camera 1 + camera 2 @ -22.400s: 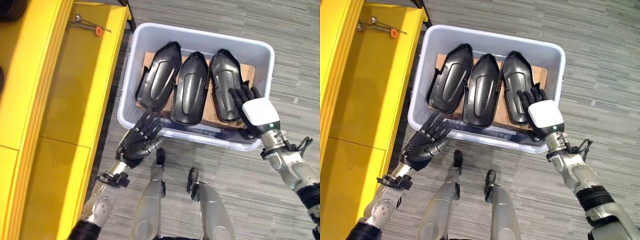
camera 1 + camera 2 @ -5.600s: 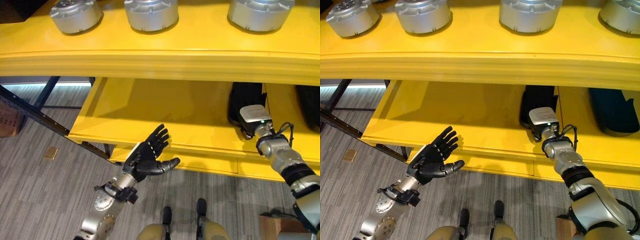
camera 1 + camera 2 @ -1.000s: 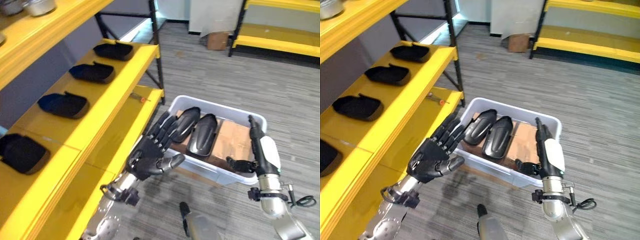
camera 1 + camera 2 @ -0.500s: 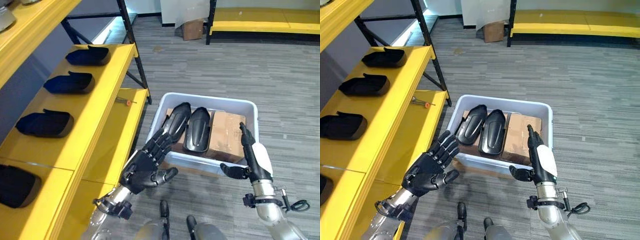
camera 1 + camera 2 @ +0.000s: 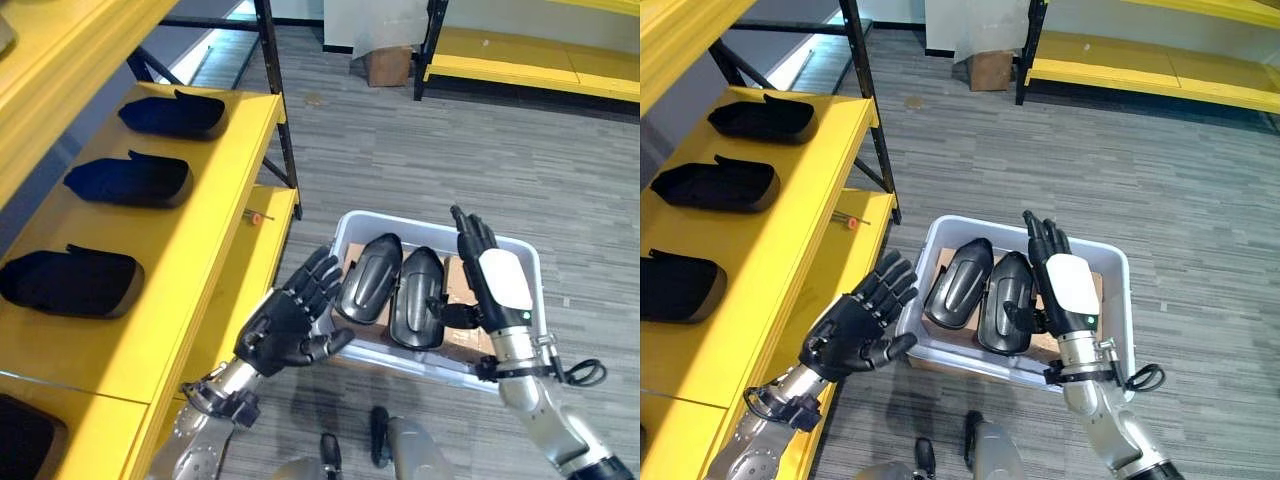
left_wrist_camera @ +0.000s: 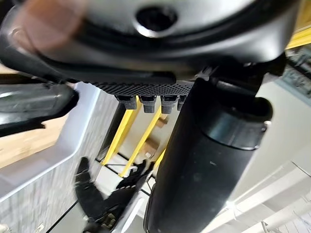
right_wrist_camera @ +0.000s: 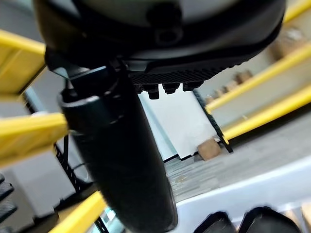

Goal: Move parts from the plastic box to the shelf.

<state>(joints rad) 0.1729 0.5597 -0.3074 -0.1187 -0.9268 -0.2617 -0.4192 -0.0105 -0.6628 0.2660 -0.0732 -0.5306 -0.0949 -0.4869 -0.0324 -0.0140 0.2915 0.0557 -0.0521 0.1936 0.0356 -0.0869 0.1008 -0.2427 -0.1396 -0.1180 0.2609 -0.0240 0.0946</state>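
Note:
A pale plastic box (image 5: 530, 262) stands on the floor with two black shell-shaped parts (image 5: 367, 293) (image 5: 417, 310) lying side by side on cardboard inside it. Four more black parts (image 5: 172, 113) (image 5: 128, 178) (image 5: 68, 282) rest in a row on the yellow shelf (image 5: 210, 200) at the left. My left hand (image 5: 285, 325) hovers open, fingers spread, just left of the box's near corner. My right hand (image 5: 490, 275) is raised above the box's right half, fingers straight and open, holding nothing. In the left wrist view the box wall (image 6: 73, 141) and a part (image 6: 34, 104) show past the left hand (image 6: 214, 160).
A lower yellow shelf board (image 5: 245, 270) carries a small orange-tipped tool (image 5: 256, 216) beside a black upright post (image 5: 282, 130). Another yellow rack (image 5: 530, 60) and a cardboard box (image 5: 387, 66) stand at the far end of the grey floor.
The view has shifted closer to the shelf and box. My right hand rose from the box's near rim to above its right half; my left hand lifted toward the box's left corner.

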